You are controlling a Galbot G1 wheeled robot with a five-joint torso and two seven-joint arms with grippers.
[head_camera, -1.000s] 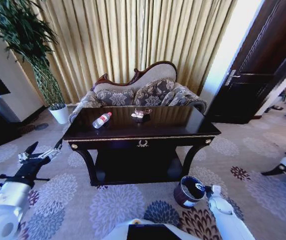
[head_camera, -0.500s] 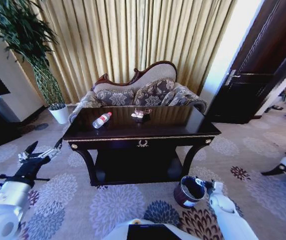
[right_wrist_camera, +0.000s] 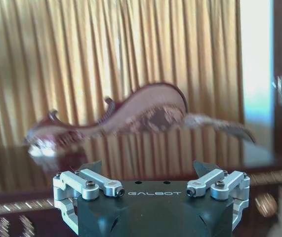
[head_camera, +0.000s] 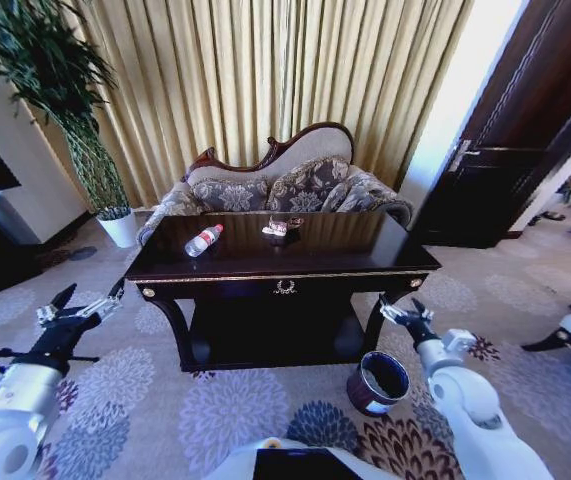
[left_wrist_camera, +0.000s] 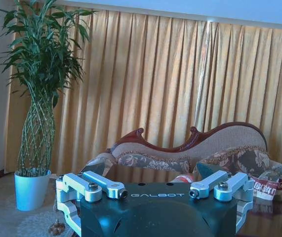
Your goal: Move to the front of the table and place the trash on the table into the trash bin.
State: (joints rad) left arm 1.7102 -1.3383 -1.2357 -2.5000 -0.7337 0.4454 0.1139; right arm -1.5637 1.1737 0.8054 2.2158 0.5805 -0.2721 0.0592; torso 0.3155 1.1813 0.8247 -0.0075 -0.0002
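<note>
The dark glossy table [head_camera: 350,245] stands straight ahead with gold trim along its front. A clear bottle [head_camera: 203,240] with a red cap lies on its left half. A small reddish-white wrapper with white paper [head_camera: 281,227] sits near the back middle. The trash bin [head_camera: 377,383] stands on the carpet by the table's front right leg. My right gripper [head_camera: 402,315] is open, raised above the bin beside that leg; its wrist view [right_wrist_camera: 148,168] faces the table's front edge. My left gripper [head_camera: 77,306] is open, raised above table height at the left of the table; its wrist view [left_wrist_camera: 150,170] shows the wrapper [left_wrist_camera: 266,186].
A patterned sofa [head_camera: 285,185] stands behind the table before gold curtains. A tall plant in a white pot [head_camera: 118,228] is at the back left, a dark door [head_camera: 505,190] at the right. Open flowered carpet [head_camera: 215,410] lies before the table.
My right arm has lifted from beside the bin's rim up to the height of the table's right leg. The left arm and the trash on the table have not moved.
</note>
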